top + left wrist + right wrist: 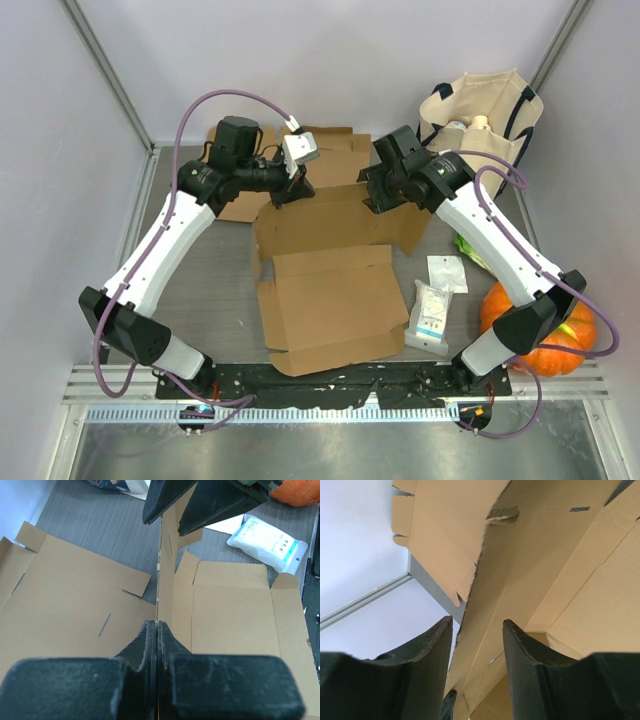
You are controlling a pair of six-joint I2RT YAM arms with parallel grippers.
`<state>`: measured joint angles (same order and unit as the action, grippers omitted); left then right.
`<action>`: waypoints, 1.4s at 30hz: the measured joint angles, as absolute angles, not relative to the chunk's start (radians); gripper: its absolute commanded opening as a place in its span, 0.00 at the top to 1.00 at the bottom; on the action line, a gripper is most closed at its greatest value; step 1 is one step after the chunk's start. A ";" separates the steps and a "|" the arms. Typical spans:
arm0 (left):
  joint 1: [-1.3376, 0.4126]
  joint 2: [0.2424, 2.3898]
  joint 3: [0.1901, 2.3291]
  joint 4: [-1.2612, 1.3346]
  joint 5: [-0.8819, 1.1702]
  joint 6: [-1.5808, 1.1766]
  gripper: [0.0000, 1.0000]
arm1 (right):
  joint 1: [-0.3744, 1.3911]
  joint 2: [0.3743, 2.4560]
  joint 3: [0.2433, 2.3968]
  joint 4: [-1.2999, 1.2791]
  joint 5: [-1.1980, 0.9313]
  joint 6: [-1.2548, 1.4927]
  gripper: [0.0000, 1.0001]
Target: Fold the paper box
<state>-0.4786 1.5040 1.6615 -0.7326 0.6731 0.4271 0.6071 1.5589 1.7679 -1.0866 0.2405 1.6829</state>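
Observation:
The brown paper box [330,305] lies unfolded on the table, with its rear panel [340,225] lifted upright. My left gripper [292,190] is shut on the left end of that panel's top edge; in the left wrist view the thin card edge [159,580] runs straight out of the pinched tips [157,625]. My right gripper [372,195] is at the panel's right end. In the right wrist view its jaws stand apart around the panel [520,570], the gripper [477,625] straddling the card's torn edge with gaps on both sides.
A second flat cardboard sheet [330,150] lies behind the box. A canvas tote bag [480,115] stands at the back right. An orange pumpkin [540,325] and two white packets [432,315] [447,272] lie to the right of the box.

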 measured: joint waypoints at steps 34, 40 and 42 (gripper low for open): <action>-0.509 1.057 1.447 -0.521 0.249 -0.035 0.49 | 0.612 1.536 1.489 -0.844 0.199 1.764 0.99; -0.508 0.829 1.135 -0.479 0.089 -0.253 0.35 | 0.621 1.516 1.428 -0.717 0.242 1.729 0.99; -0.509 0.799 1.058 -0.484 0.023 -0.313 0.38 | 0.629 1.516 1.416 -0.674 0.268 1.717 0.99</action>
